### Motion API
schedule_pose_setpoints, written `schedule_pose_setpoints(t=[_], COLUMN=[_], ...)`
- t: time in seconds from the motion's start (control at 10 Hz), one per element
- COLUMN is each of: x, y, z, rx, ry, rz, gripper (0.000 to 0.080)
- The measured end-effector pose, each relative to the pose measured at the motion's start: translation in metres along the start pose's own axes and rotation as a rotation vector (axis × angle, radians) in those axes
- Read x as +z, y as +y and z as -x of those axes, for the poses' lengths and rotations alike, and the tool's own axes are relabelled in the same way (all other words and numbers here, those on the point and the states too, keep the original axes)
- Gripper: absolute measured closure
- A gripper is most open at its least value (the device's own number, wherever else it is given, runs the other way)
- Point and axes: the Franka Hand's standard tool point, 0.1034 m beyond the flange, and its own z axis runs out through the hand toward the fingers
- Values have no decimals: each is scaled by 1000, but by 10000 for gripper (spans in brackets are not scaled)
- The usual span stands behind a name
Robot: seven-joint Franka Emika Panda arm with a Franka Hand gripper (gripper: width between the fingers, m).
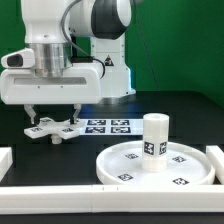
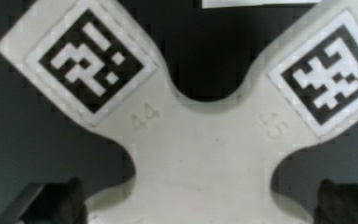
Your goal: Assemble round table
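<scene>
The flat lobed cross piece [image 1: 55, 128] lies on the black table at the exterior view's left. My gripper [image 1: 54, 116] hangs low just over it, open, with one finger on each side. In the wrist view the cross piece [image 2: 194, 140] fills the picture, two tagged lobes spreading away, and its waist sits between my dark fingertips [image 2: 55, 205]; my gripper [image 2: 197, 210] is not closed on it. The large rimmed disc [image 1: 135, 160] lies at the exterior view's right with the short cylindrical post [image 1: 153, 137] standing upright on its middle.
The marker board [image 1: 108, 126] lies flat just to the right of the cross piece in the exterior view. White rails [image 1: 90, 195] edge the black surface at the front and both sides. The robot's base stands behind.
</scene>
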Motion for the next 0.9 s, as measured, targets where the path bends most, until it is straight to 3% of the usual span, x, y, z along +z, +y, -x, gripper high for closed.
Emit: schedule_pose_setpoints(t=[0.9], x=[5], y=[-3], z=[3], rx=[-11], ry=[-12], rz=[-2], gripper=[151])
